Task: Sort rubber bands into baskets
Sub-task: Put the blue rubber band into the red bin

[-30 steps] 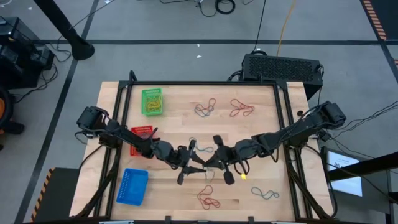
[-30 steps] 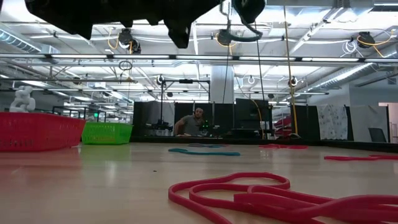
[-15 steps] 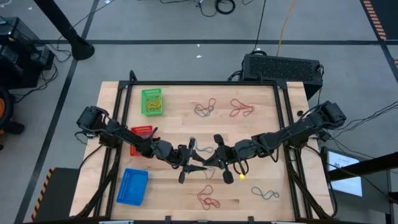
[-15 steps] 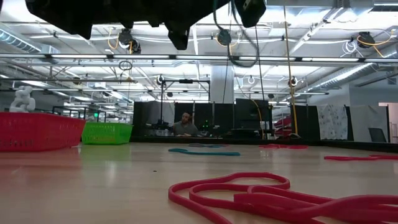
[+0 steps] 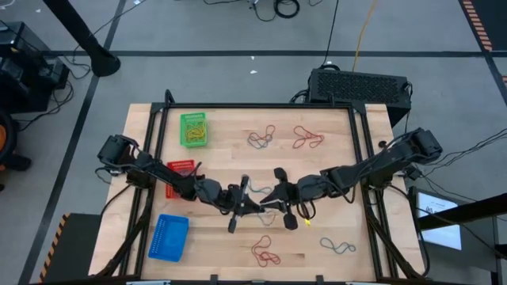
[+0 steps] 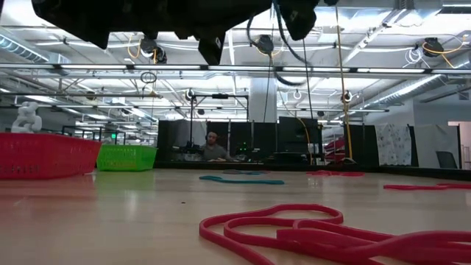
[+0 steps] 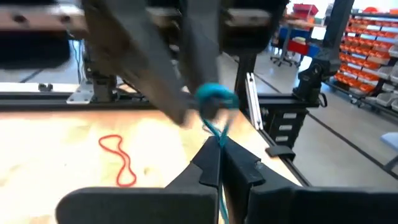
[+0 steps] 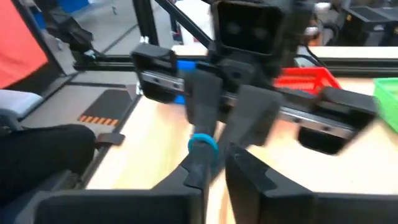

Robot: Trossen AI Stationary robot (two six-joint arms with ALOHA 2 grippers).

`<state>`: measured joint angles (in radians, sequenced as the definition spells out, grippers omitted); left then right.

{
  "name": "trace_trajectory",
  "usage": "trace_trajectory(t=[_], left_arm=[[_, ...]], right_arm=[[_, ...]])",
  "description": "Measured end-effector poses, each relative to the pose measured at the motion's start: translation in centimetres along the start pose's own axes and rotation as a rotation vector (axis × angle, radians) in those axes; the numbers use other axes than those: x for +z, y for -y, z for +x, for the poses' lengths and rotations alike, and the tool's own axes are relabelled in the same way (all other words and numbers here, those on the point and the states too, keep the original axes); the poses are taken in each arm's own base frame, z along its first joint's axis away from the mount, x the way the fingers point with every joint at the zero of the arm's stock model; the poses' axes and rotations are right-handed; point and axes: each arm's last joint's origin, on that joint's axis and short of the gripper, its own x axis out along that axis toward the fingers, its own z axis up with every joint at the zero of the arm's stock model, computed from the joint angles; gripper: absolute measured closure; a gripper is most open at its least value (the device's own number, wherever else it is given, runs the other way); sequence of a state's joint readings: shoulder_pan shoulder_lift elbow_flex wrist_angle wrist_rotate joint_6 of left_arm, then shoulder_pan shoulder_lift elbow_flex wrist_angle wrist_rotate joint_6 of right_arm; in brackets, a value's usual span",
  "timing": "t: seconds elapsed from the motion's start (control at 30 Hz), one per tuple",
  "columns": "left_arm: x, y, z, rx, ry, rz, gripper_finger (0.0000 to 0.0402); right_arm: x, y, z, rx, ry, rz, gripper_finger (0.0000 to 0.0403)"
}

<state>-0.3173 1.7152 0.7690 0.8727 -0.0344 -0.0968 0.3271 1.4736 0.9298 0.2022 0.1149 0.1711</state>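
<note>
Wooden table [image 5: 333, 166]: left gripper [image 7: 219, 155] pinches a blue rubber band [image 7: 216, 98]; right gripper [image 8: 212, 163] parts slightly; several bands remain unsorted.

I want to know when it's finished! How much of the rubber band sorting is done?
A little. The green basket already holds some bands. The left gripper is shut on a blue rubber band, beside the right gripper. Loose bands lie on the table; the blue basket looks empty.

Bright, even overhead light; both wrist views smeared by motion blur.
</note>
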Motion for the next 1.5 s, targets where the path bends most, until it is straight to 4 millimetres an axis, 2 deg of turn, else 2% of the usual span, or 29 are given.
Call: trace_trajectory(t=[0.17, 0.33, 0.6, 0.77, 1.0, 1.17, 1.5], left_arm=[[0.5, 0.6, -0.8, 0.016, -0.085, 0.004, 0.0399], [1.9, 1.0, -3.6, 0.156, -0.275, 0.012, 0.04], [4.4, 0.0, -12.1, 0.464, -0.569, -0.096, 0.0401], [4.9, -0.4, -17.4, 0.61, -0.689, -0.21, 0.0401], [4.8, -0.9, -22.3, 0.755, -0.819, -0.301, 0.0401], [4.3, -1.0, -24.1, 0.858, -0.912, -0.374, 0.0401], [3.8, -0.8, -24.2, 0.826, -1.039, -0.446, 0.0401]], right_arm=[[-0.4, 0.7, -1.2, -0.068, -0.11, -0.014, 0.0312], [-1.3, 0.9, -1.7, -0.093, -0.221, 0.003, 0.0285], [-2.4, 1.1, -1.3, -0.117, -0.297, 0.05, 0.0278], [-2.5, 1.1, -1.2, -0.117, -0.303, 0.047, 0.0278], [-2.5, 1.0, -1.2, -0.116, -0.302, 0.037, 0.0277], [-2.6, 1.1, -1.1, -0.117, -0.305, 0.036, 0.0277], [-2.6, 1.1, -1.1, -0.116, -0.307, 0.032, 0.0277]])
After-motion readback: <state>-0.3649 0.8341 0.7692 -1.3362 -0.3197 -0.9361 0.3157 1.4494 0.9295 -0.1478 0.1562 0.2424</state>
